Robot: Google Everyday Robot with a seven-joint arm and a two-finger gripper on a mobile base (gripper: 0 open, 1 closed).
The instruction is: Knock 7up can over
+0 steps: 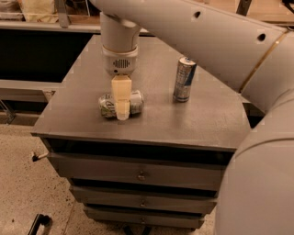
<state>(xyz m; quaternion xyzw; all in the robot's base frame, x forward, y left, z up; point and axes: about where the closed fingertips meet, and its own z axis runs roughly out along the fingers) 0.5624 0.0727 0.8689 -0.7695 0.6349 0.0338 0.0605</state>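
The 7up can [136,102], white with green markings, lies on its side on the grey cabinet top [202,114], left of centre near the front edge. My gripper [122,110] hangs straight down from the white wrist and stands right in front of the can's middle, covering it. Its tip reaches down to about the level of the can's top. Whether it touches the can cannot be told.
A tall slim blue-and-silver can [184,79] stands upright to the right of the 7up can. The cabinet has several drawers [142,174] below. My large white arm [257,59] spans the upper right. A shelf with bags [36,9] is behind, floor to the left.
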